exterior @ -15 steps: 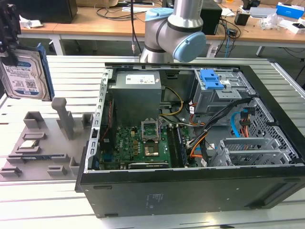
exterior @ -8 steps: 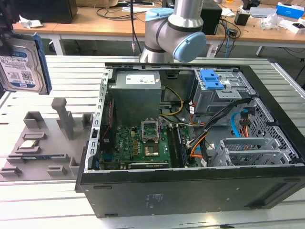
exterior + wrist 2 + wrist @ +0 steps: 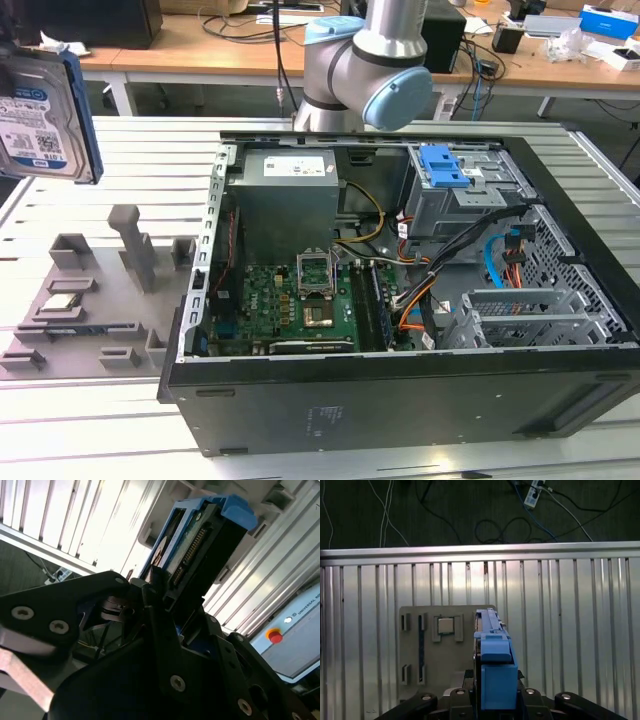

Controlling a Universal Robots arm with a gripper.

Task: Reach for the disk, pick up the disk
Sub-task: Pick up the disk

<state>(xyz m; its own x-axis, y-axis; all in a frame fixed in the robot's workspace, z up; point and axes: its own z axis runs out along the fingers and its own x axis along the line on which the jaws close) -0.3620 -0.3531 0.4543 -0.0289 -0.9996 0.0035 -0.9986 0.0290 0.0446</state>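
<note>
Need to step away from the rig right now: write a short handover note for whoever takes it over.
Gripper: shut on the disk, which stands on edge in it in both wrist views.
Disk: held in the air at the exterior view's upper left, about over the grey fixture tray, apart from the open computer case.
Done: reach and pick-up, judging by the disk being off every surface.
Left: nothing of this task shows as undone.
</note>
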